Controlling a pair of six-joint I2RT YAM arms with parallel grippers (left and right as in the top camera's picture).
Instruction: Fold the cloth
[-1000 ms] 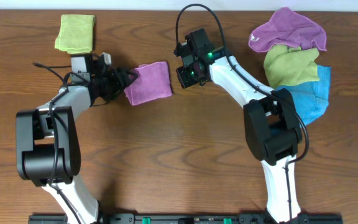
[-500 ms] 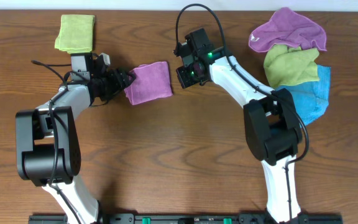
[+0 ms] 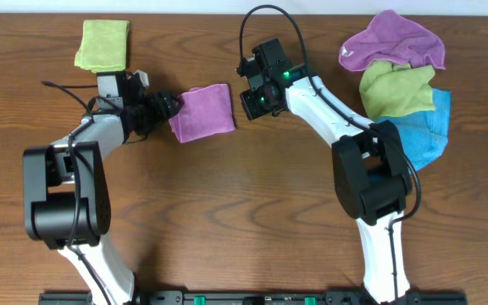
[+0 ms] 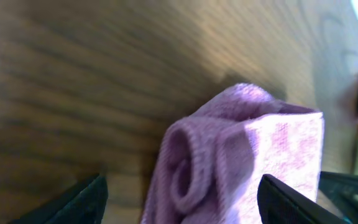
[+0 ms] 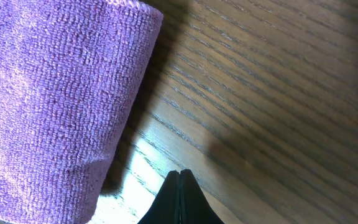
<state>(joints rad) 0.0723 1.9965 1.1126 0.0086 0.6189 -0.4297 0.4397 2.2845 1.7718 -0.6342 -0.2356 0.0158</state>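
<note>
A folded purple cloth (image 3: 203,112) lies on the table at the upper middle. My left gripper (image 3: 171,107) is open at the cloth's left edge, its two fingers on either side of the rolled fold (image 4: 229,168) in the left wrist view. My right gripper (image 3: 250,105) is shut and empty, just right of the cloth, apart from it. The right wrist view shows its closed fingertips (image 5: 180,180) over bare wood beside the cloth's edge (image 5: 61,106).
A folded green cloth (image 3: 103,45) lies at the far left back. A heap of purple (image 3: 392,41), green (image 3: 396,89) and blue (image 3: 426,127) cloths lies at the back right. The wooden table (image 3: 244,220) spreads toward the front.
My left gripper has shifted slightly along the cloth's left edge. The right arm and the cloth have barely moved.
</note>
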